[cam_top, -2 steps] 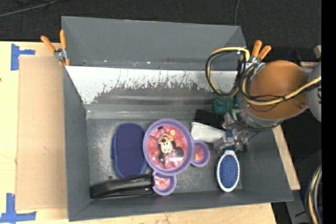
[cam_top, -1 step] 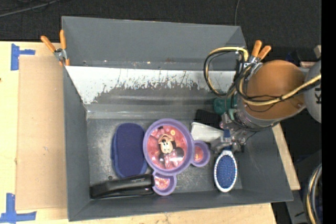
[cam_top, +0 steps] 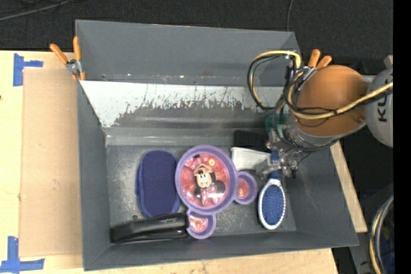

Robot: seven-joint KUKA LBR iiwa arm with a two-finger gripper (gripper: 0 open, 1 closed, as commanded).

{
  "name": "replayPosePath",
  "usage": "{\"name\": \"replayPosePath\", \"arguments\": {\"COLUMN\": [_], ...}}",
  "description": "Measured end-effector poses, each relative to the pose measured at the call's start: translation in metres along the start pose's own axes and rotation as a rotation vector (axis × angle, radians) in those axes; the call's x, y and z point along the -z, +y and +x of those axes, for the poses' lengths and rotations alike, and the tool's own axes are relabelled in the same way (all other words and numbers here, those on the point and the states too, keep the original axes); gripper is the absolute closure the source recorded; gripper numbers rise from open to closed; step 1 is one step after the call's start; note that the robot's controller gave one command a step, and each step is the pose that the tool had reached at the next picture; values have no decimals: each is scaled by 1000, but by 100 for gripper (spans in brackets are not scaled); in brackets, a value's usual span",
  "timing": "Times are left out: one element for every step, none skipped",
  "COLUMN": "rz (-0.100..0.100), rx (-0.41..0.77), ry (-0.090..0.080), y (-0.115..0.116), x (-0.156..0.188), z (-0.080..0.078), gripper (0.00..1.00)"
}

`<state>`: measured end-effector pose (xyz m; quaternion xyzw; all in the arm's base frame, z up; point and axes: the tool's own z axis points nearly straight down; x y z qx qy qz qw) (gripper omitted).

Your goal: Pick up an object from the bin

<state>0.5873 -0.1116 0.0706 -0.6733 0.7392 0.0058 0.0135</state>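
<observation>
Bin (cam_top: 192, 74): grey metal, steep walls, everything sits on the floor toward the front. Arm comes in from the right with its orange cover (cam_top: 327, 96) above the right wall. Gripper (cam_top: 280, 169) is low at the right side of the floor, just above the top end of the brush (cam_top: 272, 205) and just beside the white piece (cam_top: 247, 156). Can't tell if it is released or clenched, and nothing visibly held. Likely target is the brush or the white piece, no way to say which.

Risks, my read:
- Right wall is near, so a sideways shift could knock the wrist or cables on it.
- The purple round toy (cam_top: 205, 178) is crowded close, and a wide closing could catch its small side disc (cam_top: 245, 188).
- The brush is rounded and flat-lying and may slip or pivot out if pinched at the tip.
- The white piece is small, low and near the brush, so a double grab or an empty grab is possible.

Bin contents, big to small:
- purple toy, centre
- blue oval pad (cam_top: 157, 183), touching its left
- black stapler (cam_top: 149, 228), along the front
- brush, right
- white piece
- dark piece (cam_top: 246, 137) behind it, kind unclear
- second small purple disc (cam_top: 200, 225), by the stapler's tip
</observation>
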Motion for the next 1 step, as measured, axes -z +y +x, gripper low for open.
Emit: {"name": "replayPosePath", "arguments": {"rz": [2], "rx": [-4], "ry": [-2], "y": [7], "x": [-1], "z": [-6], "gripper": [100]}}
